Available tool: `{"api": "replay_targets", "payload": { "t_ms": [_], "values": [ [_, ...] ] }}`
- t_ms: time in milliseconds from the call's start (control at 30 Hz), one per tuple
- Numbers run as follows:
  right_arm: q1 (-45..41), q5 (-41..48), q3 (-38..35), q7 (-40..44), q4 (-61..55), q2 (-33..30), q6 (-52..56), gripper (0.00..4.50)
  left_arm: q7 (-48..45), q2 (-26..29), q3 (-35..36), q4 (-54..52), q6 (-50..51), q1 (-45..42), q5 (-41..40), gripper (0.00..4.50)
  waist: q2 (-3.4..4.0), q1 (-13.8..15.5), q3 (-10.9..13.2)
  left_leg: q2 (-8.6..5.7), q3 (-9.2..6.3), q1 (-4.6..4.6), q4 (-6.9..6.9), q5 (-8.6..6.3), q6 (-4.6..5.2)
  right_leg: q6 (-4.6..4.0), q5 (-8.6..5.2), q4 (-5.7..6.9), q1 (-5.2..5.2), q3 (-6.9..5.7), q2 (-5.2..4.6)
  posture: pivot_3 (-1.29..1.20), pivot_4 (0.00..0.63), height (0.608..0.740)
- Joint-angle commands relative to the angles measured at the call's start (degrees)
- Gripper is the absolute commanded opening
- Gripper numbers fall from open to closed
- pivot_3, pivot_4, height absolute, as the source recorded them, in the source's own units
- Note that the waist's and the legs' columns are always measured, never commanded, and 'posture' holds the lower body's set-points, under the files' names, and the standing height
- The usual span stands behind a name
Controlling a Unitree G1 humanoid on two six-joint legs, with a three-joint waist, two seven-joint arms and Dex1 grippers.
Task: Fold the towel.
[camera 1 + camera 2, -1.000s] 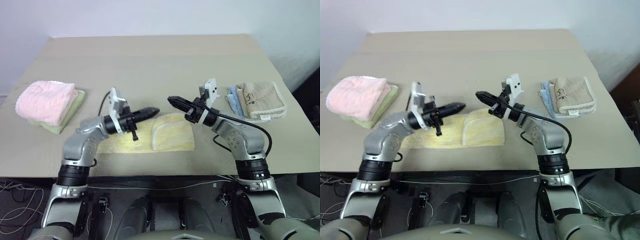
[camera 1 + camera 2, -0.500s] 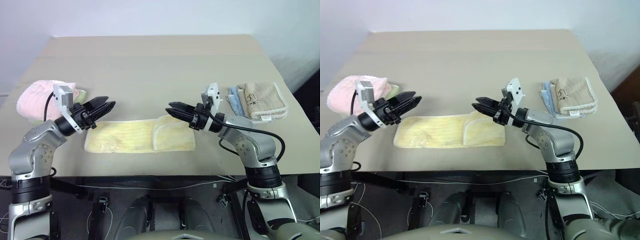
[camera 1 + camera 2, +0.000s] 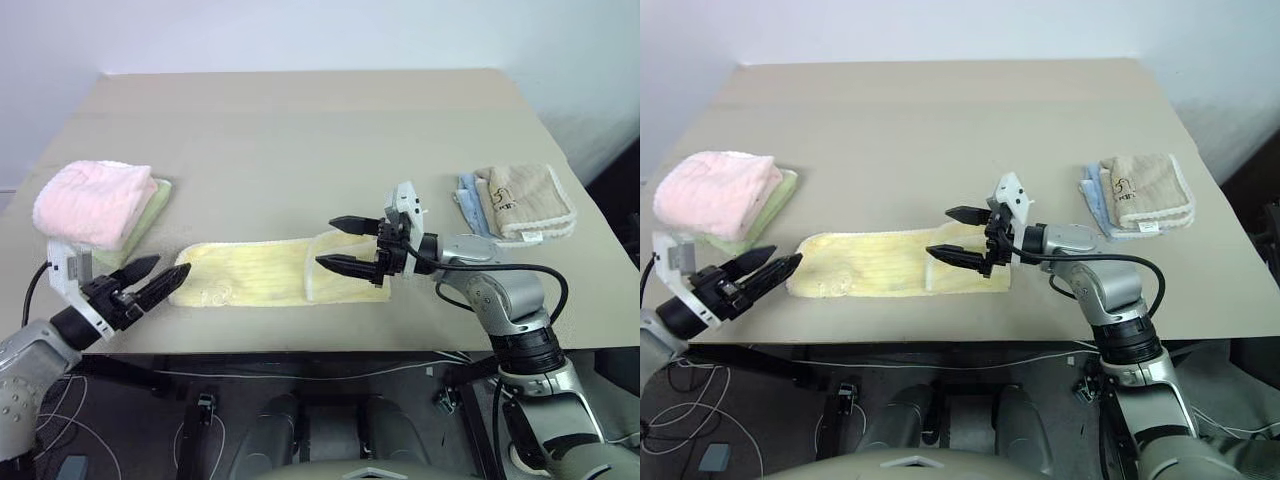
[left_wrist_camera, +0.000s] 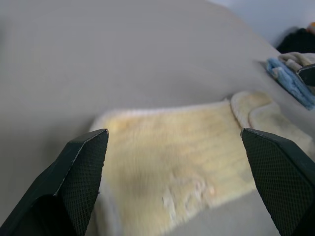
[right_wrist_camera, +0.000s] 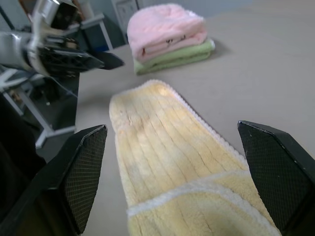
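The pale yellow towel [image 3: 255,275] lies flat along the table's front, and its right end [image 3: 345,272] is folded back over itself. My left gripper [image 3: 168,268] is open and empty. It hovers low just off the towel's left end and points along the towel [image 4: 182,152]. My right gripper [image 3: 328,243] is open too, with its jaws wide apart. It sits just above the folded end and points left along the towel [image 5: 162,147]. Neither gripper touches the cloth.
A fluffy pink towel [image 3: 92,202] rests on a green one [image 3: 150,205] at the left of the table. A beige towel [image 3: 520,197] on blue cloth [image 3: 467,200] sits at the right. The table's front edge [image 3: 300,345] runs close under my left gripper.
Both grippers went from shut to wide open. My left arm swung out from above the towel's middle to beyond its left end and sank lower. My right gripper dropped slightly over the folded end.
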Motion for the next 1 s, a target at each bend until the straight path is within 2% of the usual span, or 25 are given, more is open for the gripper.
{"api": "replay_targets", "payload": {
  "t_ms": [33,233,433,600,1000],
  "values": [
    [-1.79,-2.62,1.45,0.83,1.54,0.17,-3.38,4.48,9.06,-2.67,6.93,-4.02,4.93,2.52,-14.13,4.50,0.00,0.00,0.00,0.00,0.00,0.00,0.01,0.00,0.00,-0.01,0.00,0.00,0.00,0.00,0.00,0.00,0.150,0.740],
    [-2.52,-5.16,3.29,2.18,4.24,0.79,-6.12,4.48,24.21,-4.61,8.24,-3.34,6.34,3.30,-25.85,4.50,-0.02,0.11,-0.01,0.00,-0.01,0.02,0.05,0.00,0.00,0.01,0.02,0.02,0.03,-0.02,0.01,0.00,0.150,0.740],
    [-2.61,-6.90,3.97,3.10,5.70,0.88,-7.82,4.48,36.21,-4.78,3.86,-4.03,7.92,7.60,-32.66,4.50,-0.01,0.06,-0.01,0.00,0.03,0.03,0.04,0.00,0.00,0.02,0.03,0.02,0.02,0.01,0.01,0.00,0.150,0.740],
    [-1.91,-7.36,3.68,3.05,5.11,0.49,-7.68,4.48,40.81,-4.22,0.18,-1.42,7.75,7.42,-37.55,4.50,-0.02,0.20,-0.01,0.00,0.02,0.03,0.06,-0.01,-0.02,-0.07,-0.01,0.01,0.04,0.01,0.01,0.00,0.150,0.740],
    [-0.64,-8.52,3.05,1.41,3.10,-1.53,-6.92,4.48,45.04,-3.68,-4.44,9.46,7.87,1.45,-40.60,4.50,0.14,0.76,-0.10,0.00,0.02,0.14,0.06,-0.04,-0.09,-0.12,0.00,0.03,0.12,0.01,0.01,0.00,0.150,0.740]
  ]
}}
